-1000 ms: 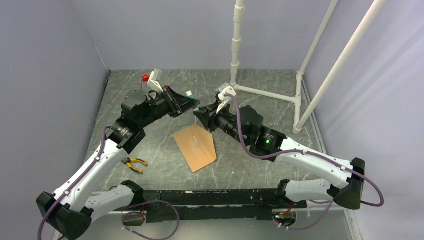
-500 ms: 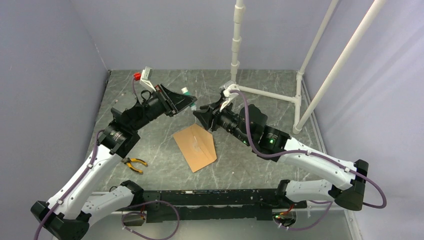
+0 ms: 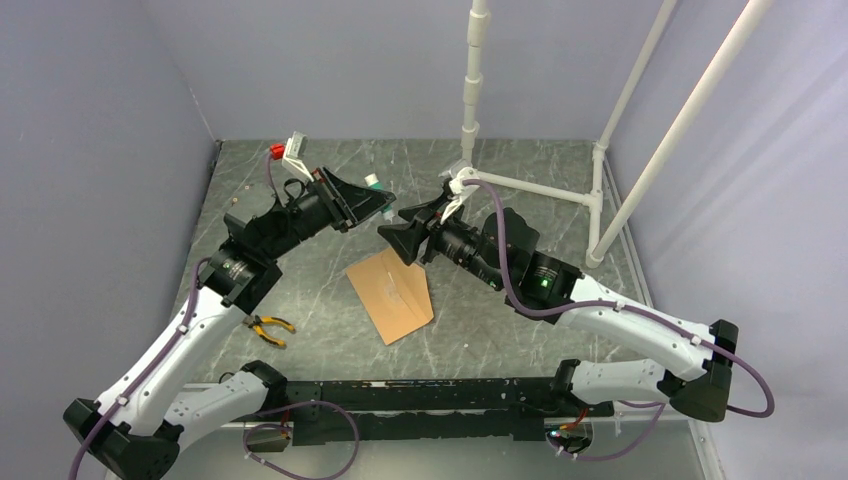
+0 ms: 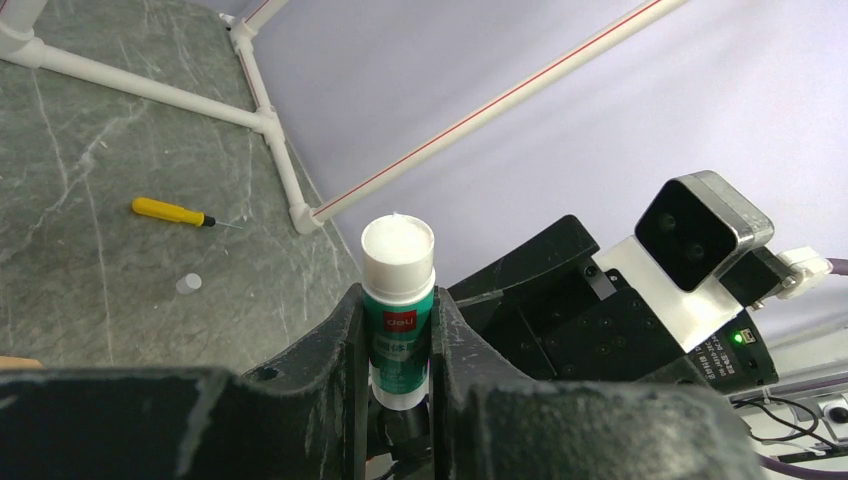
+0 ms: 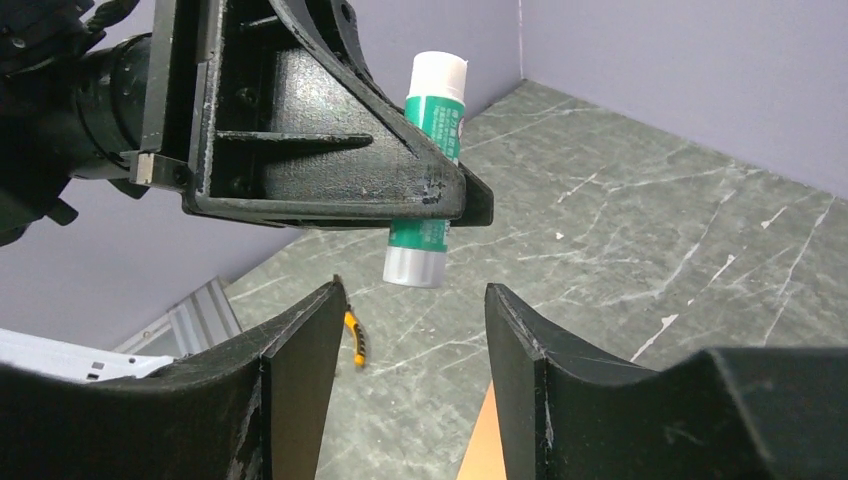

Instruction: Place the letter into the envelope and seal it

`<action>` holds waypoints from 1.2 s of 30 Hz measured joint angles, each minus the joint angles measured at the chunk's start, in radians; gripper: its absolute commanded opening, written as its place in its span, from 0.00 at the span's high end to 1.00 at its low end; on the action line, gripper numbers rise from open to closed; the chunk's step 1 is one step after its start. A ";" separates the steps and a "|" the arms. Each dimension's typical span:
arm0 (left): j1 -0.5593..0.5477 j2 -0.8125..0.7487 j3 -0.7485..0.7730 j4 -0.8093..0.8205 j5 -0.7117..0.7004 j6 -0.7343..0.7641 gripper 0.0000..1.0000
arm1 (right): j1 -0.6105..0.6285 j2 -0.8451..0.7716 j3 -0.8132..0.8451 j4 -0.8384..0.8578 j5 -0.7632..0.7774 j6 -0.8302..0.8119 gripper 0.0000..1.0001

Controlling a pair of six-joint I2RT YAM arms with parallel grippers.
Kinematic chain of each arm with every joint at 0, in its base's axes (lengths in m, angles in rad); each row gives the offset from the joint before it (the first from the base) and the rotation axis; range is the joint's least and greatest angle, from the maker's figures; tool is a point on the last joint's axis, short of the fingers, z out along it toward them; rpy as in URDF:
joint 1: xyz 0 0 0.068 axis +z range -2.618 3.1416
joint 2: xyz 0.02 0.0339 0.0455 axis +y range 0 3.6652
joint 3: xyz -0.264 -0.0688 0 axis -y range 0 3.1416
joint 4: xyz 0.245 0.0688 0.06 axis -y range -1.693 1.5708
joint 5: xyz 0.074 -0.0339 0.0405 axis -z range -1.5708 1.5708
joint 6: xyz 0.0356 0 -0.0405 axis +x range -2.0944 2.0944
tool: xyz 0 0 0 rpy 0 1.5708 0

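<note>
My left claw (image 4: 398, 302) is clamped on a glue stick (image 5: 432, 120), one finger on each side of its green body. The stick stands upright in the grip. Its white top rises clear above my fingertips, and its pale bottom end pokes out below them. I hold it up in the air, well off the table (image 3: 300, 180).

My right claw (image 5: 412, 290) stands with its jaws apart and nothing between them. It points at my left claw from close by, tips near but not touching. In the right wrist view the lower end of the stick hangs just above the gap between those two fingers, short of both.

The envelope (image 3: 392, 295) lies flat on the table below both claws, roughly between them and a little towards my bases, turned at an angle with one corner pointing at me. Neither claw touches it.

A pair of yellow-handled pliers (image 3: 268, 327) rests on the table well behind my left claw, beside that arm's forearm. Past my left claw a yellow screwdriver (image 4: 170, 211) lies near the white pipe frame (image 3: 520, 185).
</note>
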 measured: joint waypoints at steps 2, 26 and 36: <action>0.000 0.002 0.000 0.002 0.000 0.000 0.98 | 0.000 -0.003 0.000 0.005 0.000 0.000 0.48; -0.015 0.015 -0.115 0.416 0.224 0.035 0.97 | -0.174 -0.156 -0.241 0.316 -0.300 0.573 1.00; -0.005 0.014 -0.088 0.652 0.406 0.146 0.98 | -0.257 -0.203 -0.306 0.659 -0.422 0.892 0.65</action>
